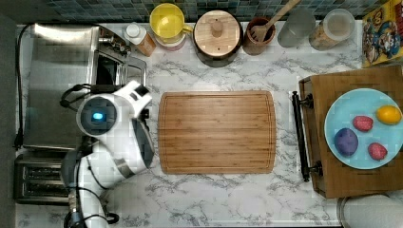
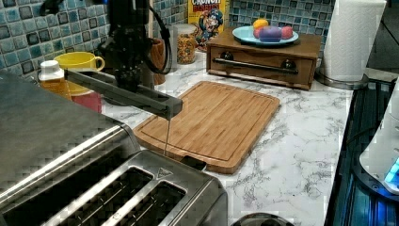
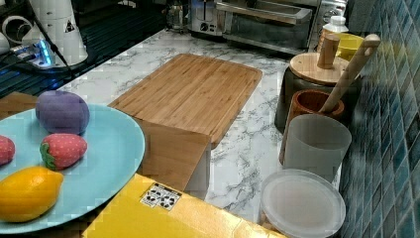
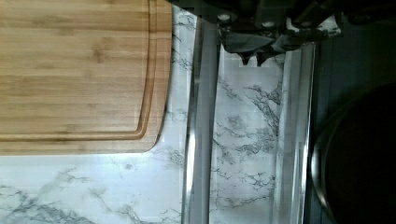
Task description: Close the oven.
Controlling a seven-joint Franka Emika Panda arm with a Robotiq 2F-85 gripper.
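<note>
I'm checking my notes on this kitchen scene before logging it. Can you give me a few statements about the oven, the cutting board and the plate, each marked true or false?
1. The oven door is fully shut. False: in the left view it hangs open, sticking out level over the counter.
2. The cutting board has nothing on it. True.
3. The blue plate sits on the marble counter. False: it rests on a wooden box.
4. Four pieces of toy fruit lie on the plate. True.
5. The two-slot toaster stands beside the oven. True.
</note>
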